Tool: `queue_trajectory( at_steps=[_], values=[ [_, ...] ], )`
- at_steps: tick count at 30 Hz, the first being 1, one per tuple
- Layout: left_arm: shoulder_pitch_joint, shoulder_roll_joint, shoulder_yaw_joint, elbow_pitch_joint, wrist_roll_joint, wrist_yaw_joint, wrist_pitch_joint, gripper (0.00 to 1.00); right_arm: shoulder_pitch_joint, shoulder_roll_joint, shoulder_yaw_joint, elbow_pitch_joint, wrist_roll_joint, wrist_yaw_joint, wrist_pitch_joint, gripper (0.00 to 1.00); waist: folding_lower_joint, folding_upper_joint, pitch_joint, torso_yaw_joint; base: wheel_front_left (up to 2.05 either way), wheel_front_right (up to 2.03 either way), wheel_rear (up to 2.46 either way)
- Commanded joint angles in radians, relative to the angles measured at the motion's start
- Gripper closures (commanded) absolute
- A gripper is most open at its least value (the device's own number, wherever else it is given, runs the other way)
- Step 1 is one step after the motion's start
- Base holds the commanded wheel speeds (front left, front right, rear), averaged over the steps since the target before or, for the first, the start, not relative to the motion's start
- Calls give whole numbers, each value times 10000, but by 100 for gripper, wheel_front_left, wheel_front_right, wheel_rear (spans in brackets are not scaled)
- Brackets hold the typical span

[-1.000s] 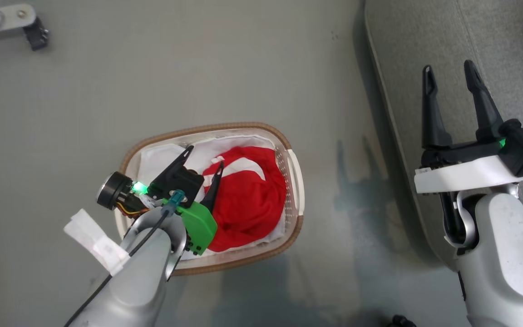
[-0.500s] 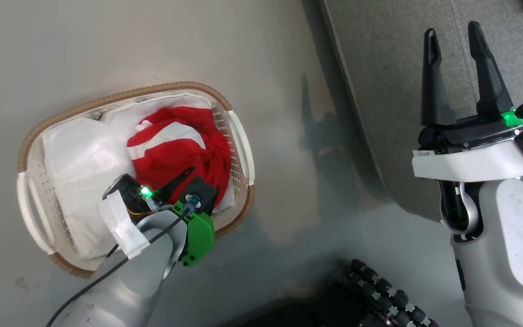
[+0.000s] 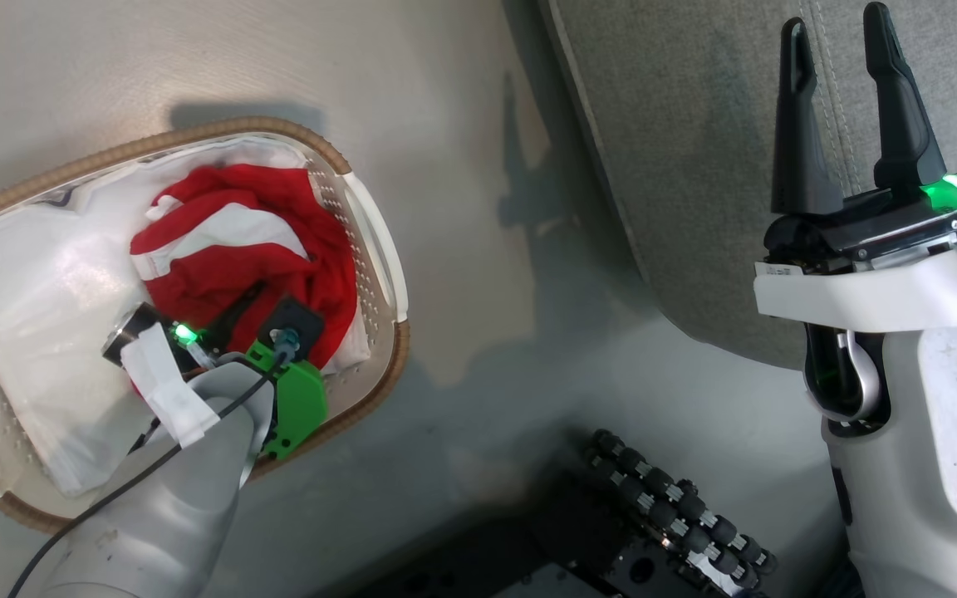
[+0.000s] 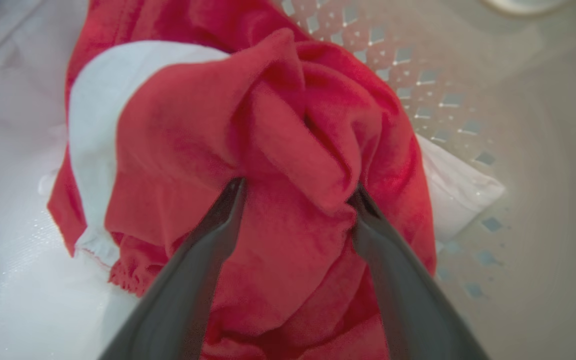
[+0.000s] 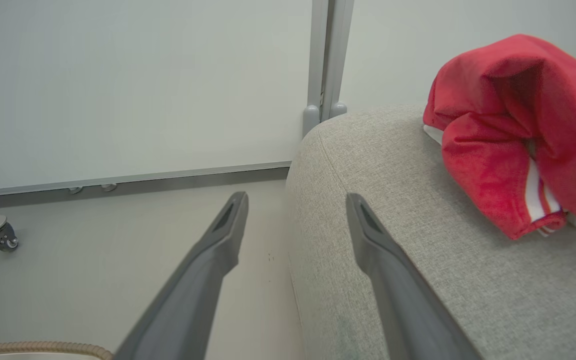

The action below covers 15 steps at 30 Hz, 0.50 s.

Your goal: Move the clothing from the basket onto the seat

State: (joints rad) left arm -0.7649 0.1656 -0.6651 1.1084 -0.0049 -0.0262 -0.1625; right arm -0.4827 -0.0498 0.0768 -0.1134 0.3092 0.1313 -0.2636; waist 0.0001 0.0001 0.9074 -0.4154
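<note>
At 3 o'clock end of basket [image 3: 196, 131], found L gripper [image 4: 298, 185] spread wide astride red garment [image 4: 278, 125] fold, nothing clamped; R gripper [image 3: 834, 18] likewise released, empty, by seat [image 3: 694, 166] edge at 2 o'clock; rec. pinching red only, avoiding white sheet [image 3: 30, 316], lifting well clear before swinging seatward.

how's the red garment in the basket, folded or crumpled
Crumpled: the red garment lies bunched in loose folds inside the basket, on a white cloth.

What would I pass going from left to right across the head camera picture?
White sheet → red garment → basket handle → bare floor → grey seat → right gripper, open, over the seat. The left gripper overlaps the garment, so it is left out.
</note>
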Motion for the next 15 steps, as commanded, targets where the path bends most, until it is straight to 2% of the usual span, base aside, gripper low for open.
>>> queue_trajectory(
  at_steps=[1,2,4,5,6,7,8,15],
  values=[
    [-216,72,57,94,-105,62,17,0,-45,-15,36,-33,57,-10,-16,0,-1,-1,100,-95,0,0,0],
    [-244,69,75,140,-158,73,5,0,-60,-15,51,-34,71,-10,-16,0,-1,-1,111,-104,0,0,0],
    [-321,40,118,207,-255,84,-40,52,-91,-15,87,-21,75,-10,-16,0,-1,-1,127,-124,0,0,0],
    [-364,6,129,239,-275,81,-84,65,-104,-15,94,-6,70,-10,-16,0,-1,-1,130,-127,0,0,0],
    [-389,-25,135,255,-293,77,-126,72,-110,-15,102,12,57,-10,-16,0,-1,-1,126,-124,0,0,0],
    [-417,-56,134,275,-309,78,-181,93,-113,-15,107,34,38,-10,-16,0,-1,-1,115,-114,0,0,0],
    [-438,-96,125,301,-337,86,-217,100,-109,-16,103,52,21,-10,-16,0,-1,-1,98,-102,0,0,0],
    [-504,-360,-202,279,-264,-165,-594,100,131,-19,86,141,-250,-10,-16,0,-1,-1,-389,307,0,0,0]
  ],
)
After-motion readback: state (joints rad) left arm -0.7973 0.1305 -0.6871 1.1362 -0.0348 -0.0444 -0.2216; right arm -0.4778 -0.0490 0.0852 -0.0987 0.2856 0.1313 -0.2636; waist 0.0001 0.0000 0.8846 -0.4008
